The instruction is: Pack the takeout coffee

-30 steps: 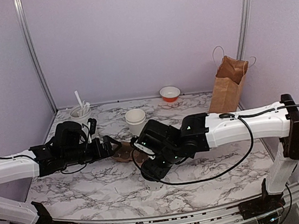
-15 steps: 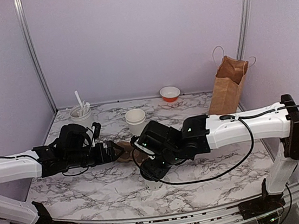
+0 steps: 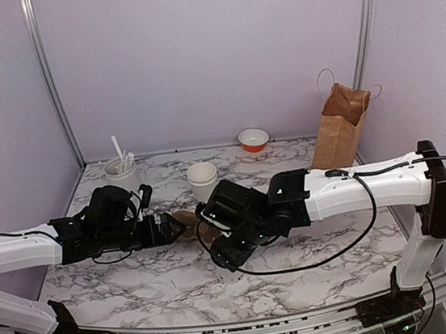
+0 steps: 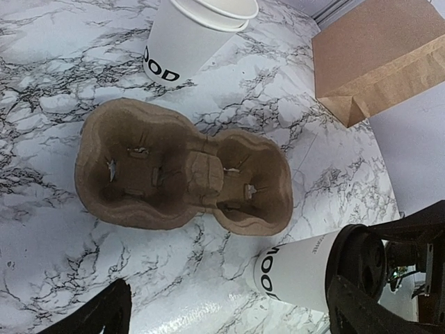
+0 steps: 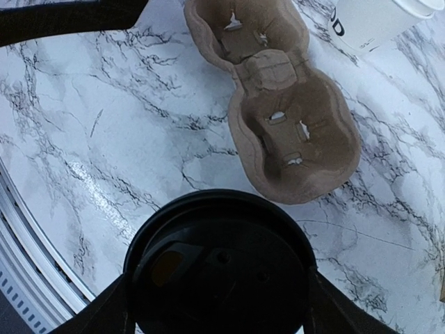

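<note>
Jaws of the right gripper [image 5: 219, 282] are opening around the coffee cup [image 4: 299, 275], which stands just beside the cardboard carrier [image 4: 181, 174], not yet in a pocket. The left gripper [image 4: 233, 314] gapes wide near the carrier. Seating the cup, and probably loading the paper bag [image 3: 340, 130], is left.

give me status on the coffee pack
Left gripper open, empty, near carrier. Right gripper opening around coffee, beside carrier. Both carrier slots empty, nothing blocking.

The marble table [image 3: 139, 275] bore a cardboard carrier [image 4: 181, 174] centrally. A paper bag [image 3: 340, 126] stood at two o'clock, a bowl [image 3: 253, 140] at twelve.
</note>
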Motion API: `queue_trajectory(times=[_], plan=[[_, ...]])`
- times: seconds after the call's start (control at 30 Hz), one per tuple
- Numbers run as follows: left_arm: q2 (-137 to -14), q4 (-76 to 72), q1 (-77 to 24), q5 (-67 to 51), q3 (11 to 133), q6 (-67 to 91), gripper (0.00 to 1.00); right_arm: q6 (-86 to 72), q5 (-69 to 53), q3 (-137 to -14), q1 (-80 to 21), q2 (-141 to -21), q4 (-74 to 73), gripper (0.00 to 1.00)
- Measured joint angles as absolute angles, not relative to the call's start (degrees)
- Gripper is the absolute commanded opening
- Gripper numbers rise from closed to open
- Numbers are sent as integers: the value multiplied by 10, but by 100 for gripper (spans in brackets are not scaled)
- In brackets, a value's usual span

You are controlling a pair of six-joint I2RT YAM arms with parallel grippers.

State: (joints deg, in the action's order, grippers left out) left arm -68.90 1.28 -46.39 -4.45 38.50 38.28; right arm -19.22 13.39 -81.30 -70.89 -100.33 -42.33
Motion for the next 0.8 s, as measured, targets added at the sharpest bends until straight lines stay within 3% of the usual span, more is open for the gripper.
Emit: queue_trajectory(times=[0.8], plan=[[-690, 17, -468, -45, 391, 370, 99, -197, 147, -875, -709, -1027, -468, 83]])
